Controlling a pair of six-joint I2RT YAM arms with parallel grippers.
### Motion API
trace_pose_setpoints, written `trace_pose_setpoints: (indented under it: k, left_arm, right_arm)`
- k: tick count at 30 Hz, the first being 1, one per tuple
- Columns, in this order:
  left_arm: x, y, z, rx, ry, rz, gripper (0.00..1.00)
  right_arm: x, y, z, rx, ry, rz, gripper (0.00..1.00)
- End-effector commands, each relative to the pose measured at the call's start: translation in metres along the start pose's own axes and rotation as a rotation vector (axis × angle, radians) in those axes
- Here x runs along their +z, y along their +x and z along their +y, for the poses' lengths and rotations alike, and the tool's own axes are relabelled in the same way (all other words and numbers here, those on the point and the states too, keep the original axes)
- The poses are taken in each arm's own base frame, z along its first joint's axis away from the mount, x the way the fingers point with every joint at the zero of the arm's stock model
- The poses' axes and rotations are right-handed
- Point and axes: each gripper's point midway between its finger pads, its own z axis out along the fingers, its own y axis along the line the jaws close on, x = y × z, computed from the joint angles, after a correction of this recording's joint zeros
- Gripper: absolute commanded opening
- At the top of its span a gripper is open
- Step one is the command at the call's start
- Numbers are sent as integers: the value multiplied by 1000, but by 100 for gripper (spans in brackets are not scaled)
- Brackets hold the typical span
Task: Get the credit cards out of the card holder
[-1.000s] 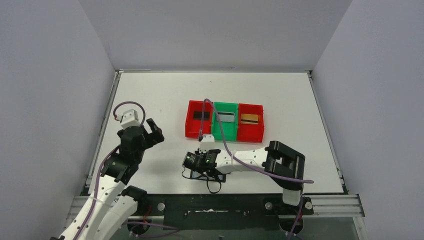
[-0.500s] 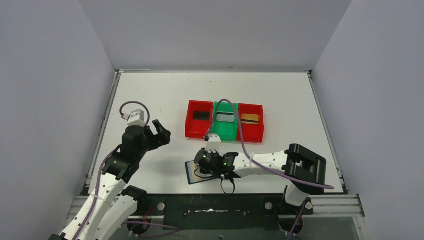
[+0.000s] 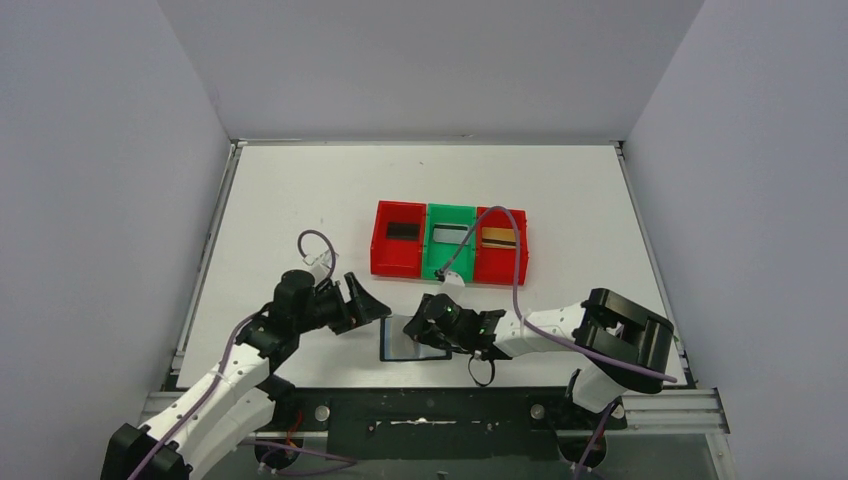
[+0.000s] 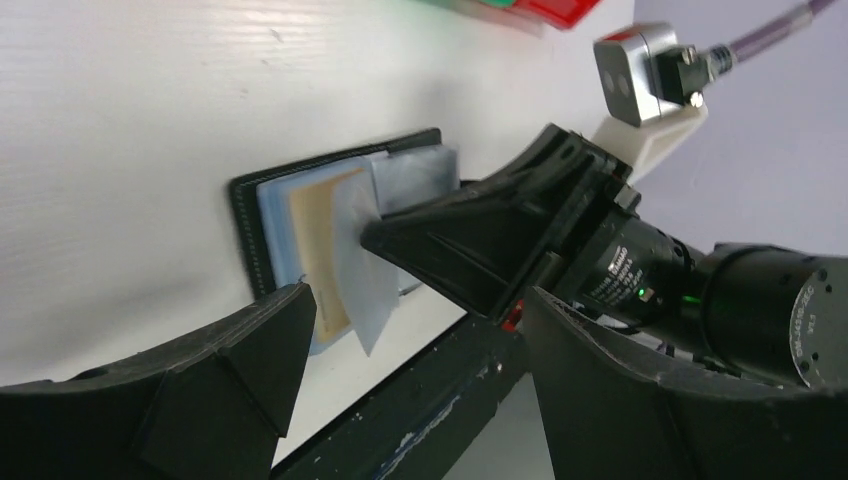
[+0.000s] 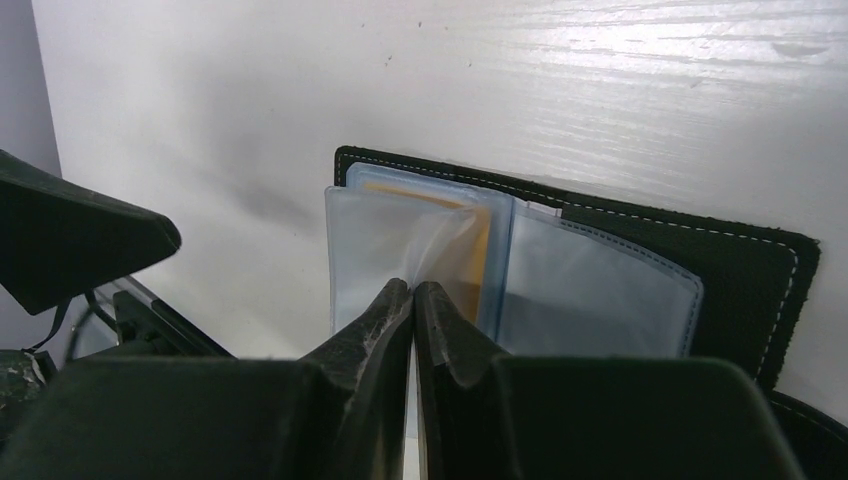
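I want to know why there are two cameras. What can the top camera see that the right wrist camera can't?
Only the top view: the red and green trays at the back, one holding a gold card. Only the right wrist view: the right tool pinched shut on a clear sleeve, with a tan card underneath. Both: the open black card holder on the white table, and the left tool nearby.

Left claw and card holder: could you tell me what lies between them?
Only bare table separates left claw from card holder, in the top view.
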Motion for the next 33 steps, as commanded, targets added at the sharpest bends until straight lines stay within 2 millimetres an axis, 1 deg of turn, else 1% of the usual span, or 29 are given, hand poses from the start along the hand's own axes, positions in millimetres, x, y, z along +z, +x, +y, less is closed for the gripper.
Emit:
trace_pose_setpoints:
  k: [1,5,7,12,15,21,25,29,33]
  left_arm:
    - [8,1,-37,60,117,2,75]
    - [18,10,-29,74,63,20,73]
    - [21,14,-22,66,33,34,69]
    - [28,19,-10,61,-14,47,68]
    - [31,23,-13,62,0,60,68]
    - [42,30,-27,81,56,95,68]
    - [50,37,-27,80,59,122,66]
    - [57,43,-28,73,77,144,61]
    - [63,49,-32,83,90,173,52]
  right_arm:
    - [-7,-17,27,56,-114,-58,7]
    - [-10,-17,24,80,-130,-64,6]
    - [-12,-18,24,93,-147,-70,6]
    - [-14,-21,23,122,-174,-86,6]
    - [-16,-23,23,132,-182,-94,6]
    - [-20,-27,24,153,-204,-99,7]
    - [-20,-28,17,170,-193,-106,8]
    - [-20,-28,15,175,-189,-103,11]
    - [-21,-28,15,179,-191,-104,15]
